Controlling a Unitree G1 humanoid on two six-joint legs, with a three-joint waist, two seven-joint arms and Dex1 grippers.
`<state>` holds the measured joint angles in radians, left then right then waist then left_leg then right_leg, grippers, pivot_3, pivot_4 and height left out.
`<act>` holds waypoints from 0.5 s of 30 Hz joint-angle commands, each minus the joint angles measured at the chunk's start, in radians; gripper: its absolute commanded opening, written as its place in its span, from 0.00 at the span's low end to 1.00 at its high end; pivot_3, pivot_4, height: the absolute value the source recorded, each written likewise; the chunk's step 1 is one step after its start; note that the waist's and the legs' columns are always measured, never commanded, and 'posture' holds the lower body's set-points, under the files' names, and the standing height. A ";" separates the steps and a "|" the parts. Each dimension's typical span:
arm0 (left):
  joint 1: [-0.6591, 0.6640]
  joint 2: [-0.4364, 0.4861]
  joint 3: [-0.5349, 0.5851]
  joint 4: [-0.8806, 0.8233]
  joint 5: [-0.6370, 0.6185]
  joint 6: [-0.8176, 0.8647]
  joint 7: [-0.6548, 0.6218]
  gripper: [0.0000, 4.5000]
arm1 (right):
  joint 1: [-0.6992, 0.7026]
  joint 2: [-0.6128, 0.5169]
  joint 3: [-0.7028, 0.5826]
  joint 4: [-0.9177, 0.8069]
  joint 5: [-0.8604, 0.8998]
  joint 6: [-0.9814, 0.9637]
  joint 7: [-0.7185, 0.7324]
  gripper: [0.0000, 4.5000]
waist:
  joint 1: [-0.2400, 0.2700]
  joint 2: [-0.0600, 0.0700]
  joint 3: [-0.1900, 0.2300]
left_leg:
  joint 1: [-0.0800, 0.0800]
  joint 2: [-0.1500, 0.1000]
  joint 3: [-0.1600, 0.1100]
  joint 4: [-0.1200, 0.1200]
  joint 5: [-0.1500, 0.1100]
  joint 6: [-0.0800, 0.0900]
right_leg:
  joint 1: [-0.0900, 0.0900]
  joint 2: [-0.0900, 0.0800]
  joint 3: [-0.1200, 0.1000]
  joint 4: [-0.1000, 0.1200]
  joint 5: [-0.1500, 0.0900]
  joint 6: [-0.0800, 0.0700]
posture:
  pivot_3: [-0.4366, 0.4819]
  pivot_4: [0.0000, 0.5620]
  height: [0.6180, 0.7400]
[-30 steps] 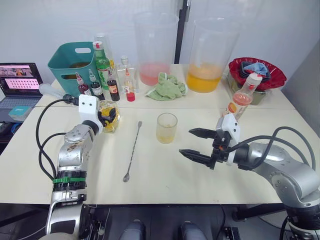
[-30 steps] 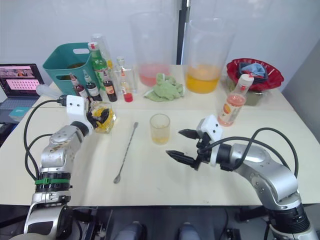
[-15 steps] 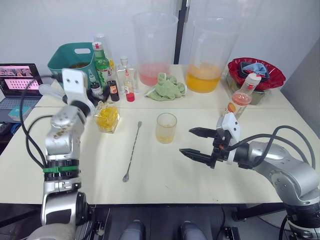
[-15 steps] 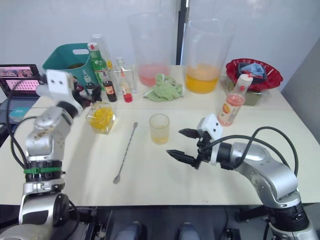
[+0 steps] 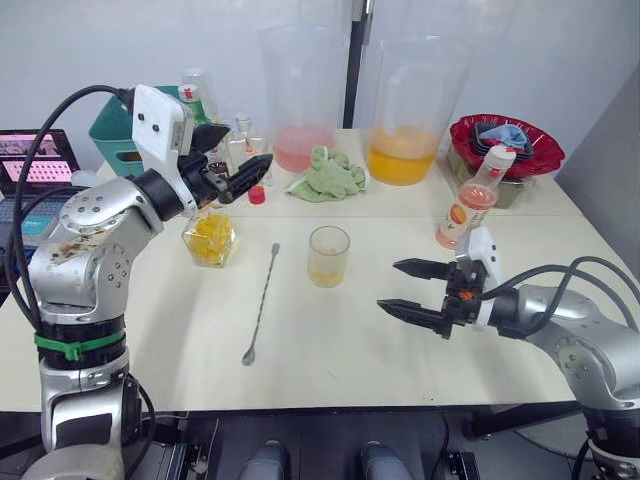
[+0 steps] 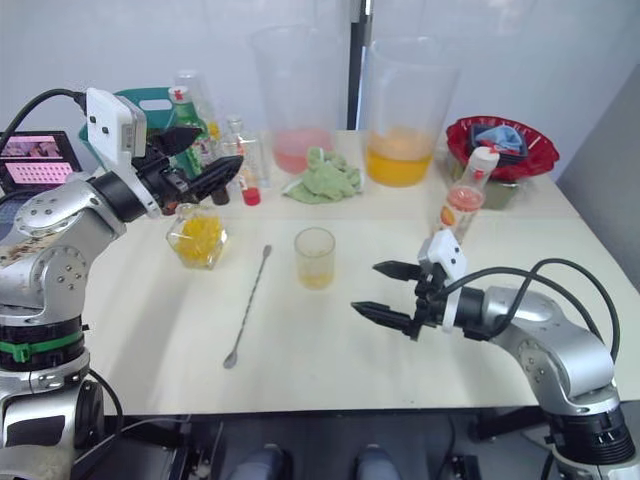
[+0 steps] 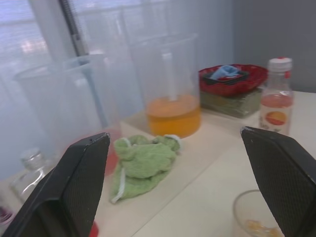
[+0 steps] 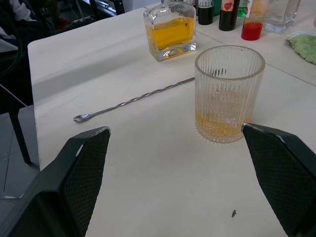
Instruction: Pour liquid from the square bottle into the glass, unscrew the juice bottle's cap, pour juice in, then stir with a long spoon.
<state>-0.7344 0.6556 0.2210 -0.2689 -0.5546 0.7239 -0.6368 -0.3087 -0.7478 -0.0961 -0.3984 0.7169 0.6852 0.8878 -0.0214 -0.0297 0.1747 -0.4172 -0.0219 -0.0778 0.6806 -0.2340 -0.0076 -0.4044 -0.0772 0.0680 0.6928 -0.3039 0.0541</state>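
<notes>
The square bottle (image 5: 210, 238) with yellow contents stands upright on the table, left of the glass (image 5: 328, 256), which holds a little yellow liquid. My left gripper (image 5: 248, 146) hovers open and empty above and behind the bottle, pointing right. The long spoon (image 5: 262, 300) lies between bottle and glass. At the right stands the juice bottle (image 5: 477, 198), its white cap (image 5: 506, 157) on. My right gripper (image 5: 388, 285) is open and empty well above the table, right of the glass, fingers pointing at it.
Two big clear pitchers (image 5: 308, 95) (image 5: 412, 110) stand at the back with a green cloth (image 5: 328, 172) between them. A red bowl (image 5: 510, 145) is back right. A teal bin (image 5: 112, 130), small dark bottles (image 6: 215, 185) and a laptop (image 5: 28, 160) crowd the back left.
My left gripper has let go of the square bottle, risen and swung to point right; the bottle stays standing on the table. The right gripper has shifted slightly right.
</notes>
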 commanded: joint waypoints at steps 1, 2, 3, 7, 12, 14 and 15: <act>0.034 0.050 0.035 -0.067 -0.052 0.029 -0.040 0.99 | -0.006 -0.014 -0.032 -0.007 0.001 -0.026 0.020 1.00 | 0.001 0.000 0.000 | 0.001 0.000 0.000 0.000 0.000 0.000 | 0.001 0.000 0.000 0.000 0.000 0.000 | 0.48 0.27 1.00; 0.062 0.070 0.034 -0.076 -0.053 0.024 -0.060 0.99 | -0.003 -0.015 -0.033 -0.006 0.001 -0.027 0.023 1.00 | 0.001 0.000 0.000 | 0.001 0.000 0.000 0.000 0.000 0.000 | 0.001 0.000 0.000 0.000 0.000 0.000 | 0.48 0.27 1.00; 0.082 0.085 0.033 -0.083 -0.055 0.020 -0.073 0.99 | -0.002 -0.015 -0.035 -0.006 0.000 -0.028 0.024 1.00 | 0.001 0.000 0.000 | 0.001 0.000 0.000 0.000 0.000 0.000 | 0.001 0.000 0.000 0.000 0.000 0.000 | 0.48 0.27 1.00; 0.186 0.103 0.096 -0.100 -0.130 -0.017 -0.162 0.99 | 0.035 -0.022 -0.066 -0.014 0.005 -0.027 0.025 1.00 | 0.004 0.000 0.000 | 0.002 0.001 0.001 0.000 0.000 0.000 | 0.002 0.000 0.000 -0.001 0.000 0.000 | 0.48 0.27 1.00; 0.349 0.159 0.070 -0.105 -0.065 -0.219 -0.346 0.99 | 0.133 -0.022 -0.126 -0.066 -0.004 -0.040 -0.003 1.00 | 0.010 0.000 0.000 | 0.002 0.001 0.001 -0.003 0.000 0.000 | 0.003 0.000 0.000 -0.006 0.000 -0.001 | 0.48 0.27 1.00; 0.362 0.160 0.065 -0.067 -0.067 -0.246 -0.381 0.99 | 0.171 -0.014 -0.161 -0.094 -0.001 -0.044 -0.032 1.00 | 0.014 0.000 0.000 | 0.002 0.002 0.001 -0.002 0.000 0.000 | 0.004 0.000 0.000 -0.007 0.001 -0.001 | 0.48 0.27 1.00; 0.364 0.158 0.057 -0.046 -0.056 -0.270 -0.396 0.99 | 0.191 -0.012 -0.179 -0.106 0.000 -0.047 -0.045 1.00 | 0.015 0.001 0.000 | 0.002 0.002 0.001 -0.002 0.000 0.000 | 0.005 0.000 0.000 -0.009 0.001 -0.001 | 0.48 0.27 1.00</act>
<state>-0.3657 0.8028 0.2700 -0.3310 -0.6229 0.5017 -1.0044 -0.1293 -0.7595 -0.2173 -0.4566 0.7088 0.6700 0.8628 -0.0069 -0.0290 0.1748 -0.4128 -0.0200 -0.0769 0.6783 -0.2336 -0.0075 -0.3962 -0.0773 0.0677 0.6830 -0.3033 0.0531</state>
